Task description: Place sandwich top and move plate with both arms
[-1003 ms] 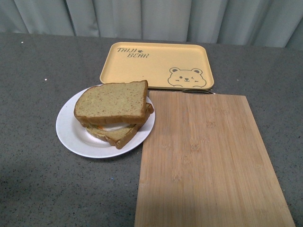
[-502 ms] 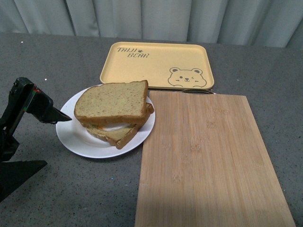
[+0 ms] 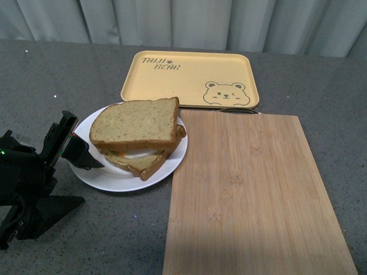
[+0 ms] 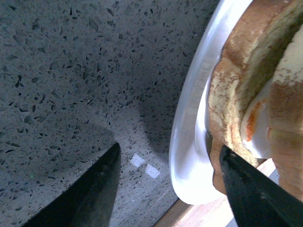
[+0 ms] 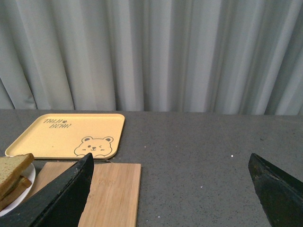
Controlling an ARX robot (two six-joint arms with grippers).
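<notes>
The sandwich top [image 3: 136, 123] lies on the egg-bearing slice on the white plate [image 3: 92, 170], left of centre in the front view. My left gripper [image 3: 93, 183] is open at the plate's left rim. In the left wrist view the gripper [image 4: 169, 149] straddles the plate rim [image 4: 189, 118]: one finger is over the table and the other is by the bread edge [image 4: 246, 56]. My right gripper [image 5: 170, 158] is open and empty above the table, out of the front view. Its camera shows the sandwich top [image 5: 14, 165] and the plate [image 5: 26, 182] at the edge of its picture.
A bamboo cutting board [image 3: 252, 195] lies right of the plate, touching or nearly touching it. A yellow bear tray [image 3: 192, 77] lies behind them, with a grey curtain beyond it. The table is grey speckled stone.
My left arm has come into the front view from the left. It moved right and down until its open fingers reached the plate's left rim. The sandwich and plate have not moved.
</notes>
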